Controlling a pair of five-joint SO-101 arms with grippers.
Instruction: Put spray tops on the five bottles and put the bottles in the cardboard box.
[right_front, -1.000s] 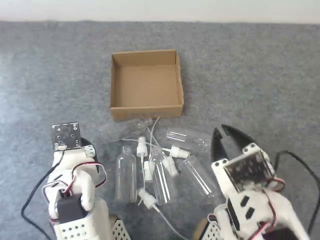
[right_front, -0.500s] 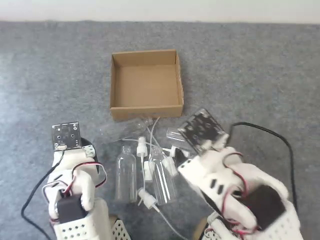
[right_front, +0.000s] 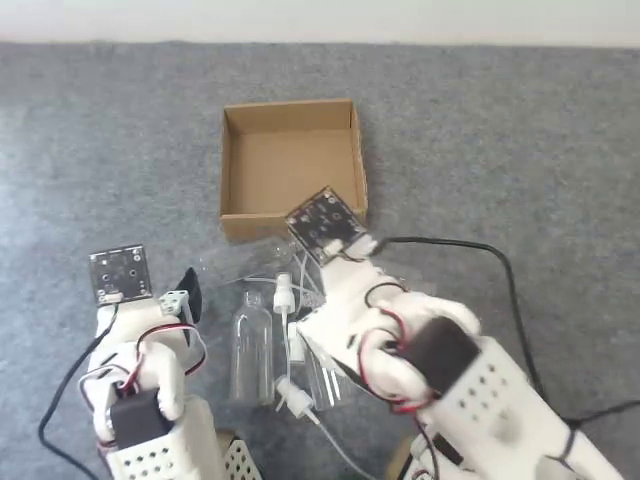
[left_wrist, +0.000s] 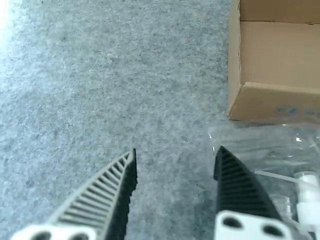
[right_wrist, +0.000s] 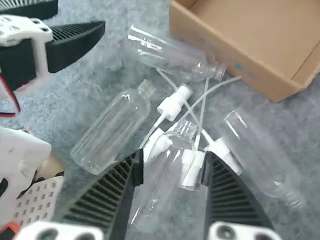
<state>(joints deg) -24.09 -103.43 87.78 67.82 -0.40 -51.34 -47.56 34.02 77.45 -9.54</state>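
Several clear bottles lie uncapped in a loose pile in front of the cardboard box (right_front: 292, 170). One bottle (right_wrist: 170, 52) lies along the box front (right_wrist: 235, 65). Another bottle (right_wrist: 112, 130) lies on the left arm's side. A third bottle (right_wrist: 260, 150) is on the right side of the pile. White spray tops (right_wrist: 175, 102) with thin tubes are scattered among them. My right gripper (right_wrist: 172, 165) is open, its fingers straddling a middle bottle (right_wrist: 167, 175) and a spray top (right_wrist: 192, 167). My left gripper (left_wrist: 175, 165) is open above bare carpet, beside the bottle near the box (left_wrist: 260, 145).
Grey carpet (right_front: 520, 150) covers the table all round. The right arm (right_front: 400, 340) lies across the pile and hides several bottles from above. A black cable (right_front: 500, 270) loops to its right. The box interior (left_wrist: 280, 55) holds nothing.
The right arm has swung left and forward from the lower right corner to over the bottle pile. The left arm has shifted slightly, and one black finger now shows beside its camera.
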